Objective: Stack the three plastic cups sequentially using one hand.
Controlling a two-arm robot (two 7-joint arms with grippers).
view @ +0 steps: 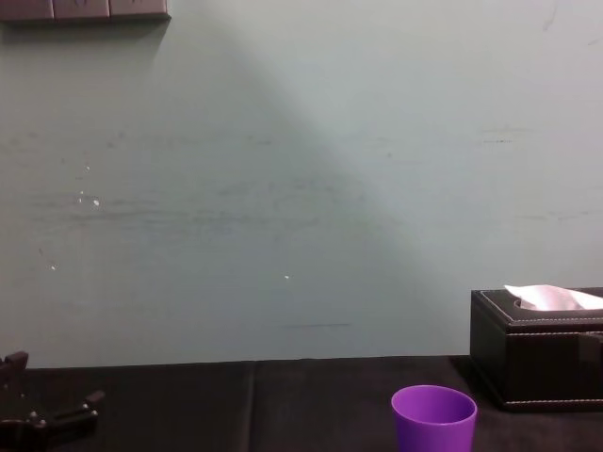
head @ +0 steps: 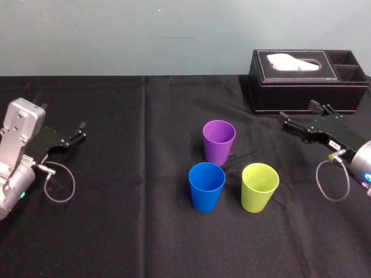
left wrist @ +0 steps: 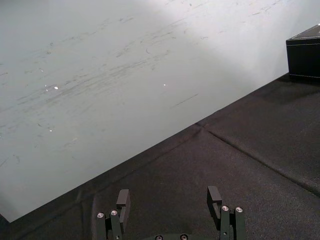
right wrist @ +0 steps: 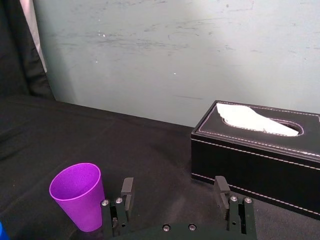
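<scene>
Blue cup (head: 206, 185) and green cup (head: 259, 186) stood upright near the purple cup (head: 218, 142) on the bench (head: 116, 231), all left of the right hand (head: 298, 111), its fingers (right wrist: 127, 192) apart; the left hand (left wrist: 169, 192) sat far aside, spread too.

**Three bright cups on black**

The purple cup (head: 219, 142), blue cup (head: 207, 186) and lime green cup (head: 259, 186) are all plain. The bench (head: 116, 231) is covered in flat black cloth. The tissue box (head: 307, 78) is black with pale stitching, and its tissue (head: 293, 61) is white. The wall (head: 116, 35) is pale grey-green, faintly scuffed. The left fingers (left wrist: 123, 200) and right fingers (right wrist: 127, 192) are black. The left arm (head: 20, 145) is light grey.
</scene>
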